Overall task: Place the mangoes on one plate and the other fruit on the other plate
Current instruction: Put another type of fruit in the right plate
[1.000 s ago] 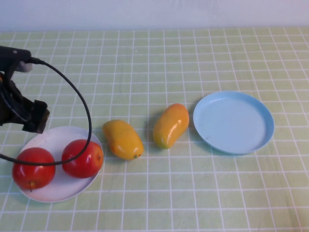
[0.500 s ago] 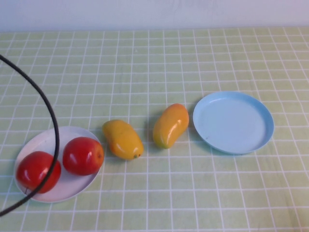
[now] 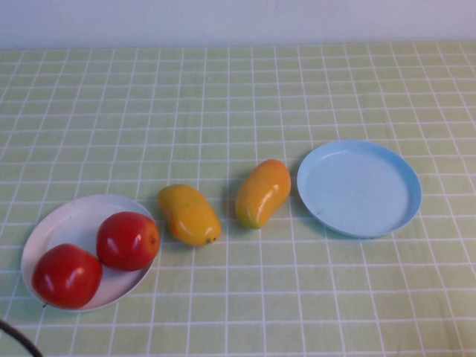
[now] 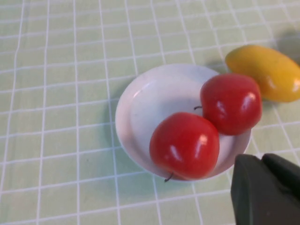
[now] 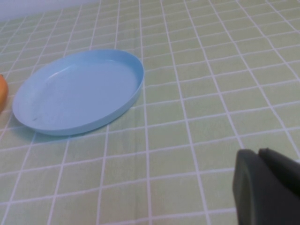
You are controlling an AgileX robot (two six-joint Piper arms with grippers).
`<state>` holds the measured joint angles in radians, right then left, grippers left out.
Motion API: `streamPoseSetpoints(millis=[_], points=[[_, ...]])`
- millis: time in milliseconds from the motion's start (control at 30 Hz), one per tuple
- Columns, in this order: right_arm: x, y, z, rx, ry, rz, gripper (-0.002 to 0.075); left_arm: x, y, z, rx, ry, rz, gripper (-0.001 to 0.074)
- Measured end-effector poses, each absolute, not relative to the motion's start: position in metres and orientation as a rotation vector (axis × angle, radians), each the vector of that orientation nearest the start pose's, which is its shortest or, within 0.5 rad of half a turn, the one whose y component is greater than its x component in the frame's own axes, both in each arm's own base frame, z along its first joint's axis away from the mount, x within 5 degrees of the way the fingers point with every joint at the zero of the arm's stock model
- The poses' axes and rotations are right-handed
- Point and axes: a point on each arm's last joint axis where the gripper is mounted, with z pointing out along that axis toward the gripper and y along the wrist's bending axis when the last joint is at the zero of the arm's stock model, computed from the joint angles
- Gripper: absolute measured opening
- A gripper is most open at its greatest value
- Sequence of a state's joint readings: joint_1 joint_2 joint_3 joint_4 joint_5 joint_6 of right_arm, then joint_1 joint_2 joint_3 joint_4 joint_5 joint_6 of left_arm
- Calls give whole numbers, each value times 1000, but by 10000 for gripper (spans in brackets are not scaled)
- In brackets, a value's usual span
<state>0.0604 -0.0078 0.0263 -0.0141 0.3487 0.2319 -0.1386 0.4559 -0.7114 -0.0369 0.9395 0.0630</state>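
Two red apples (image 3: 128, 239) (image 3: 67, 275) lie on the white plate (image 3: 67, 212) at the near left. Both mangoes (image 3: 189, 215) (image 3: 263, 193) lie on the cloth between the plates. The light blue plate (image 3: 359, 188) on the right holds nothing. Neither arm shows in the high view. In the left wrist view my left gripper (image 4: 261, 157) hangs shut and empty, above the cloth just off the white plate (image 4: 145, 103) with its apples (image 4: 184, 145) (image 4: 230, 103). My right gripper (image 5: 258, 151) is shut and empty, well away from the blue plate (image 5: 77, 91).
A green checked cloth (image 3: 238, 97) covers the whole table. A bit of black cable (image 3: 16, 338) shows at the near left corner. One mango (image 4: 265, 72) lies close beside the white plate's rim.
My left arm and its cable loop have pulled back out of the high view toward the near left. The left apple has shifted slightly toward the plate's near side.
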Motion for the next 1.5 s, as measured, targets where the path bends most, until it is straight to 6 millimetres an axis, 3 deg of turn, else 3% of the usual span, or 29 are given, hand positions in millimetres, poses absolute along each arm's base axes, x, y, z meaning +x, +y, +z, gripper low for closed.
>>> streamPoseSetpoints(millis=[133,300,533,733,800,1000,1300,1500], points=[[53,3,173,150,1849,190,-16,46,-9,321,196,2015,-92,1],[53,3,173,150,1849,190,-16,33,-7,317,184,1887,-90,1],[53,3,173,150,1849,190,-16,42,-4,309,168,1781,-30,1],[53,3,173,150,1849,190,-16,55,-4,270,172,1549,37,1],[53,3,173,150,1849,190,-16,54,-3,248,146,1508,47,1],[53,3,173,150,1849,190,-16,56,-1,201,67,1576,46,1],[53,3,172,150,1853,189,-17,54,1,175,42,1834,33,1],[53,3,172,150,1853,189,-16,53,1,172,39,1873,32,1]])
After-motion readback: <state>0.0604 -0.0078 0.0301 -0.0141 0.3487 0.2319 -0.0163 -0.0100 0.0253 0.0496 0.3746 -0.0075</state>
